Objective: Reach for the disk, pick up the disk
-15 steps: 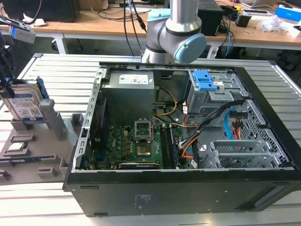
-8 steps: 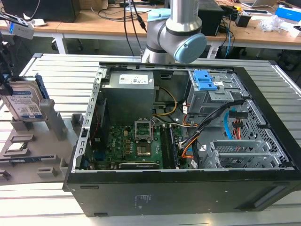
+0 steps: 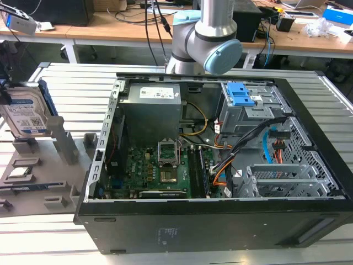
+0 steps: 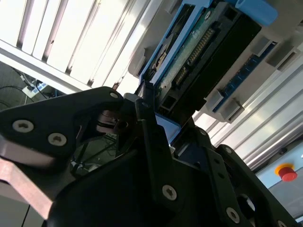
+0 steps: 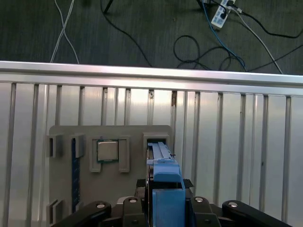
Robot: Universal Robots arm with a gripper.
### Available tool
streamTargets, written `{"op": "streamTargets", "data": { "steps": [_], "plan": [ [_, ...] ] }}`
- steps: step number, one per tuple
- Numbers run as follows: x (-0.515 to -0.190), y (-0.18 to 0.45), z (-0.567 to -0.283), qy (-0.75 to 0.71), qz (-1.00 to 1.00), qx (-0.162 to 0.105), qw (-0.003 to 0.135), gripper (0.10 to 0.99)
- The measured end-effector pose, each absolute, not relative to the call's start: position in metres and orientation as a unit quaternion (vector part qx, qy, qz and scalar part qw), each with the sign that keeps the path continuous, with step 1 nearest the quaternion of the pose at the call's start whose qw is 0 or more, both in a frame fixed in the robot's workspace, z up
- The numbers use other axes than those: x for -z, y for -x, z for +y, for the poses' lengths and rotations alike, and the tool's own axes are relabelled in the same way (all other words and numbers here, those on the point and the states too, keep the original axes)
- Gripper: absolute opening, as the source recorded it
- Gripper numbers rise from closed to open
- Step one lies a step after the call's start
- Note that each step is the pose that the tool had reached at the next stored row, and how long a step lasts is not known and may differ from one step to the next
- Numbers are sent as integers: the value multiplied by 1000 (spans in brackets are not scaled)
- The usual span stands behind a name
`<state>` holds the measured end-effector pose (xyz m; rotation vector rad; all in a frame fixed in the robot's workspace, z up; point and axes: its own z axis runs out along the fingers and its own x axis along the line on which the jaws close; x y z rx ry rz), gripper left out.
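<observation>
Disk (image 3: 25,113) stands on edge at the grey holder tray (image 3: 41,187), at the exterior view's left, beside the open computer case (image 3: 220,226). In the first wrist view the gripper (image 5: 165,189) is closed narrowly on the disk's blue frame, 1 finger against each side.

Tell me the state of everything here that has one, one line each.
disk: upright on edge, at the grey holder
claw: astride the disk, grip unclear
chip: lying flat in a holder pocket
computer case: lying on its side, side panel off, insides exposed
</observation>
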<state>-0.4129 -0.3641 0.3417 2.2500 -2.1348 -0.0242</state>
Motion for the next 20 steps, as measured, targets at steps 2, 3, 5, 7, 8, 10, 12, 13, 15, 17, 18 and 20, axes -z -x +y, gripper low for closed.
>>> {"op": "streamTargets", "data": {
  "steps": [2, 3, 5, 7, 8, 10, 12, 13, 15, 17, 18, 20],
  "plan": [
    [-345, 413, -364, -725, -688, 8, 20, 369],
    [-348, 413, -364, -725, -688, 8, 20, 369],
    [-354, 412, -364, -725, -688, 8, 20, 369],
    [-357, 412, -364, -725, -688, 8, 20, 369],
    [-359, 412, -364, -725, -688, 8, 20, 369],
    [-361, 412, -364, -725, -688, 8, 20, 369],
    [-366, 411, -364, -725, -688, 8, 20, 369],
    [-368, 411, -364, -725, -688, 8, 20, 369],
    [-372, 411, -364, -725, -688, 8, 20, 369],
    [-376, 411, -364, -725, -688, 8, 20, 369],
    [-379, 411, -363, -725, -688, 8, 20, 369],
    [-382, 410, -363, -725, -688, 8, 20, 369]
  ]
}}
